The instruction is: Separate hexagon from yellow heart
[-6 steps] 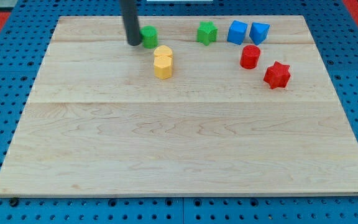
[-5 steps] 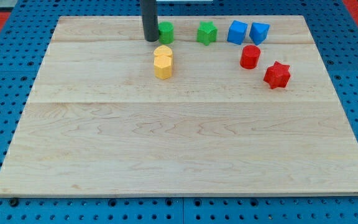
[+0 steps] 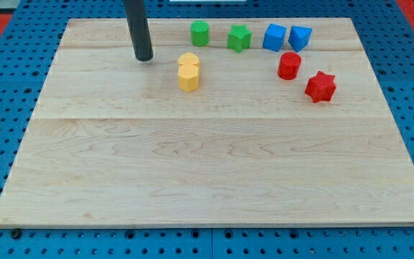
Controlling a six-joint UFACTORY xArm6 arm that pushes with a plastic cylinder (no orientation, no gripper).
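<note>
Hexagon (image 3: 188, 62) beside yellow heart (image 3: 188, 78), right of my tip (image 3: 144, 57)

Rod: straight, dark, coming down from the tabletop's top edge, leaning slightly.
My tip (image 3: 144, 57): resting on the tabletop near its top edge, left of the middle, touching nothing.
Arm above rod: out of view.

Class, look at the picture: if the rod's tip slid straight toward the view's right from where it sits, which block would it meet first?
Probably the two yellow blocks standing close together; my tip lies to their left, apart.
</note>
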